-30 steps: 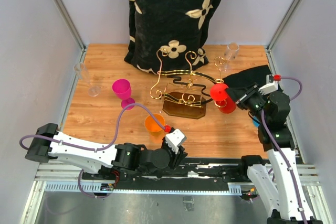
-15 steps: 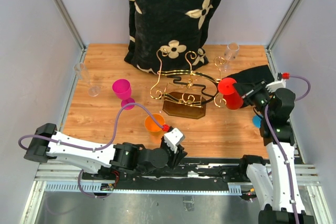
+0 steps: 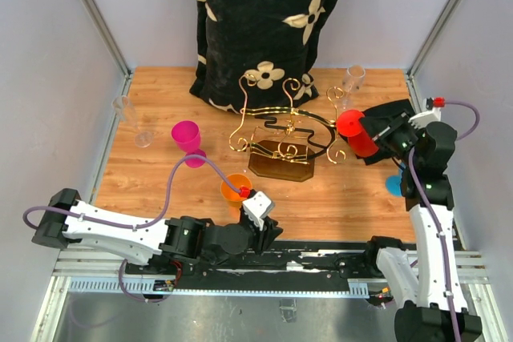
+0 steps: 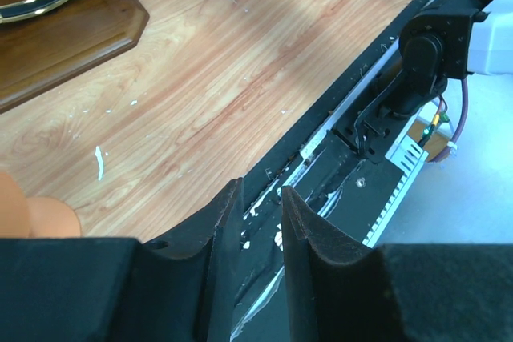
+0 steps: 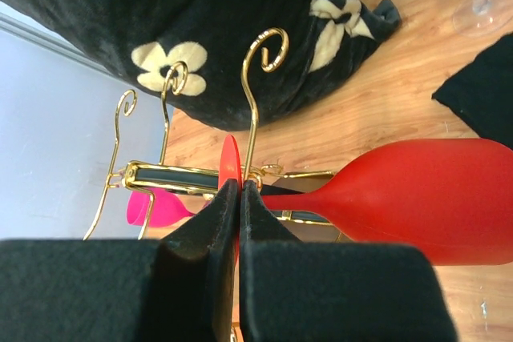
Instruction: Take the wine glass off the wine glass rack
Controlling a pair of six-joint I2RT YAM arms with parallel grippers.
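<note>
The red wine glass lies on its side in the air at the right end of the gold wine glass rack. My right gripper is shut on its thin foot, with the bowl pointing right. In the right wrist view the foot sits just beside a gold scroll arm of the rack, in front of my right gripper. My left gripper hovers low at the table's front edge, jaws slightly apart with nothing between them.
A pink glass and an orange glass stand left of the rack's dark base. Clear glasses sit at the far left and back right. A flowered black cloth hangs behind; a black cloth lies right.
My right gripper has carried the red glass to the right and further back, away from the rack's middle. The left arm has shifted slightly left and higher.
</note>
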